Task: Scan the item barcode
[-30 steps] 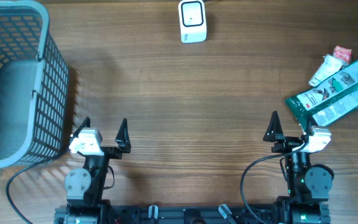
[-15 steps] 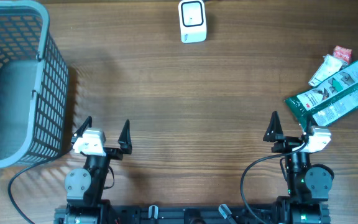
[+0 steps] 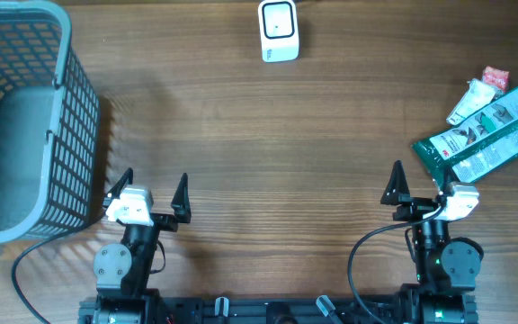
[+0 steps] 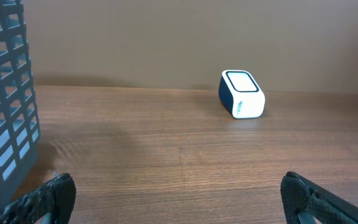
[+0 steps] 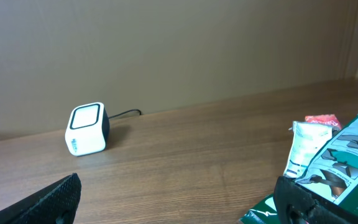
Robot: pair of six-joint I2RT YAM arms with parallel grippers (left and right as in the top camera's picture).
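The white barcode scanner (image 3: 279, 30) stands at the far middle of the wooden table, and shows in the left wrist view (image 4: 241, 102) and the right wrist view (image 5: 87, 129). The items lie at the right edge: green packets (image 3: 488, 139), a white tube (image 3: 470, 101) and a small red packet (image 3: 495, 77). My right gripper (image 3: 419, 184) is open near the front edge, just left of the green packets (image 5: 353, 155), holding nothing. At the front left, my left gripper (image 3: 151, 184) is open and empty too. Bare wood lies between the left fingers, and a green packet's corner shows between the right ones.
A grey mesh basket (image 3: 25, 117) fills the far left and stands close to the left gripper; its wall (image 4: 5, 106) shows in the left wrist view. A cable runs back from the scanner. The white tube (image 5: 303, 149) and the red packet (image 5: 321, 121) lie beyond the right finger.
The left gripper has shifted slightly to the right. The right arm and the items have not moved.
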